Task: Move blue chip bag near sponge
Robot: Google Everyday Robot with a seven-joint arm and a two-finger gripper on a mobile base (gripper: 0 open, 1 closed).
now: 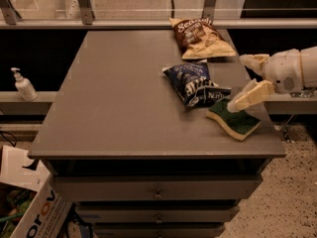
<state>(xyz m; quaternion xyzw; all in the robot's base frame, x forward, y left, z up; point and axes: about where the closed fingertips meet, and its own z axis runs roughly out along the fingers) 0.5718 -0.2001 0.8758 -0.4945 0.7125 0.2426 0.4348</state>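
Observation:
The blue chip bag [195, 83] lies on the grey table [114, 98], right of centre, with white lettering facing up. The sponge [235, 119], green top over yellow foam, lies right next to it at the table's front right, nearly touching the bag's lower corner. My gripper [237, 83] comes in from the right edge, just right of the bag and above the sponge. It is open and empty, with one cream finger [250, 95] hanging over the sponge's far edge and the other [253, 60] higher up.
A brown-and-tan chip bag [200, 37] lies at the table's back right. A soap bottle [22, 85] stands on a ledge to the left. A cardboard box [29, 207] sits on the floor at front left. Drawers run below the tabletop.

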